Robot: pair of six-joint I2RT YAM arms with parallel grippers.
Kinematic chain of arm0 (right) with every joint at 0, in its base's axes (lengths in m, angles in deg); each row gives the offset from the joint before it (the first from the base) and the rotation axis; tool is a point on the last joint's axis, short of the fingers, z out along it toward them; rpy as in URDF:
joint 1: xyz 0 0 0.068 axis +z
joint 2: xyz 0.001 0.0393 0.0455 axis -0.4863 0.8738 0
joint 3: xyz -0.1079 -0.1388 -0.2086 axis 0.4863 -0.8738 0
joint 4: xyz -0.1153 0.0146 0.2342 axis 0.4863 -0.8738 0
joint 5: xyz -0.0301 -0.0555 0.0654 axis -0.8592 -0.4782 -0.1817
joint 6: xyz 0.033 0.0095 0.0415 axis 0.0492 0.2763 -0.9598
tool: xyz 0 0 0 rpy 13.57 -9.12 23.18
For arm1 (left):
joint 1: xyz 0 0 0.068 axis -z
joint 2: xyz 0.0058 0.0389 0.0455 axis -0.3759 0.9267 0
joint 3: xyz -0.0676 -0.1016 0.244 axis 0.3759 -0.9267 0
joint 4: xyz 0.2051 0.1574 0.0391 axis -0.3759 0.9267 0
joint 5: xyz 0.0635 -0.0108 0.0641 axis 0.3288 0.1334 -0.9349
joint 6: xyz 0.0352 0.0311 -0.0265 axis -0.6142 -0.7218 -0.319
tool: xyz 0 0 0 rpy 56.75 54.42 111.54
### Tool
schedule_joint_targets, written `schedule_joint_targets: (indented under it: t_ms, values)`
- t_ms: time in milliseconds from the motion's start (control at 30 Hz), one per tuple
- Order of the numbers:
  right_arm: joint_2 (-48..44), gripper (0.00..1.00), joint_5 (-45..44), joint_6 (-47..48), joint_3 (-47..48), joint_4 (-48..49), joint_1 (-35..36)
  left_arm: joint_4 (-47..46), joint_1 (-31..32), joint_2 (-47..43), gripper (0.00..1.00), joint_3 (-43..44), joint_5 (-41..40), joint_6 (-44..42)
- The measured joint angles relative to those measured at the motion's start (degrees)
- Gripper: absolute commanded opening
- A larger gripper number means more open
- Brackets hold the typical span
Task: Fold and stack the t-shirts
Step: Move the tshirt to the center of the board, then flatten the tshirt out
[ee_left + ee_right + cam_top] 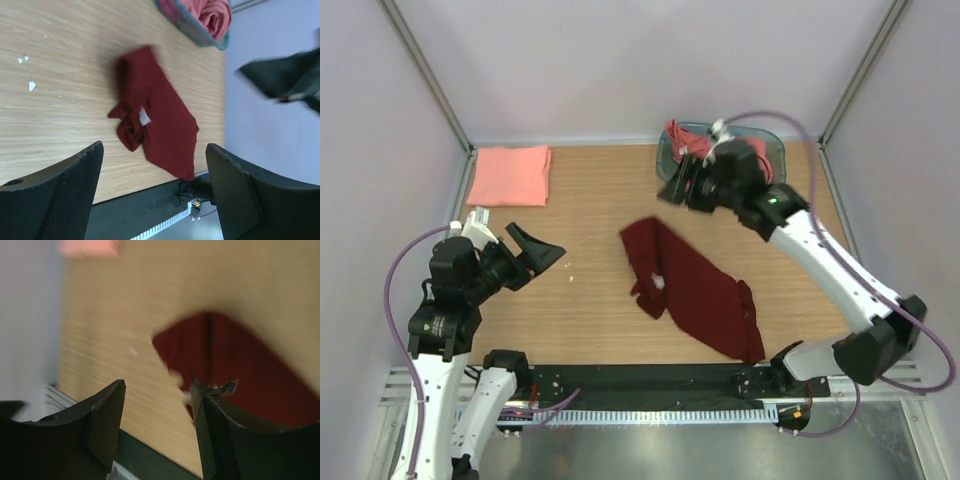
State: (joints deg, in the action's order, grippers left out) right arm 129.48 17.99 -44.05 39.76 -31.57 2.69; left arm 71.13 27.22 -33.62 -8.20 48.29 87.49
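Your maroon t-shirt point(690, 290) lies crumpled and unfolded on the table point(590, 200), roughly midway between the two arms. Its long axis runs on a diagonal, from a far end near the table's middle down to a tail at the near edge, close to the right arm's base. The right gripper point(672, 190) hangs just beyond that far end, between the shirt and the basket point(663, 158), with its jaws apart and nothing between them. The left gripper point(538, 258) sits well off to the shirt's left, pointing toward it, with its jaws spread wide and empty. So the right arm is the nearer one to the shirt's far end, while the left one faces the bunched side where the white label point(660, 282) shows. The shirt probably needs spreading flat before any fold, and each gripper would take the end on its own side of that diagonal. A folded pink t-shirt point(510, 175) waits at the far left corner, and more pink t-shirts point(688, 138) sit in the basket.
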Motion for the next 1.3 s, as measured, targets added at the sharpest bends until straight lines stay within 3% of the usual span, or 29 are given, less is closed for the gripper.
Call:
schedule_joint_targets:
  t_ms: [133,233,433,700,1000,1133,1233,1267,1300]
  values:
    - [5.7,0.6,1.42,2.58,-15.85,-14.6,0.57,1.4,0.0,4.0,0.8,-0.02,-0.04,-0.26]
    - [4.57,0.59,3.56,4.59,-21.57,-19.39,1.75,1.27,0.0,6.12,0.75,-0.55,0.28,0.33]
    - [3.54,0.59,7.52,6.6,-18.69,-16.83,10.95,1.14,0.02,7.1,0.67,-4.68,1.46,1.99]
    - [20.11,0.65,6.36,6.69,-15.37,-12.44,24.61,1.53,0.02,8.24,0.67,-5.11,1.92,2.38]
    - [24.15,0.63,-2.45,6.08,-15.93,-12.24,26.25,4.31,0.68,8.79,0.66,-5.14,1.68,1.79]
    - [28.0,0.53,-5.92,5.16,-14.75,-11.89,26.1,5.38,1.2,9.14,0.65,-5.14,1.7,1.64]
    - [30.34,0.25,-7.56,4.81,-14.36,-11.78,26.1,5.97,1.25,9.2,0.65,-5.11,1.7,1.44]
    - [30.38,0.09,-8.24,4.76,-14.21,-12.11,26.1,6.14,1.27,9.2,0.65,-5.11,1.68,1.33]
    - [30.38,0.04,-8.85,4.76,-13.97,-12.2,26.03,6.49,1.27,9.2,0.65,-5.03,1.68,1.14]
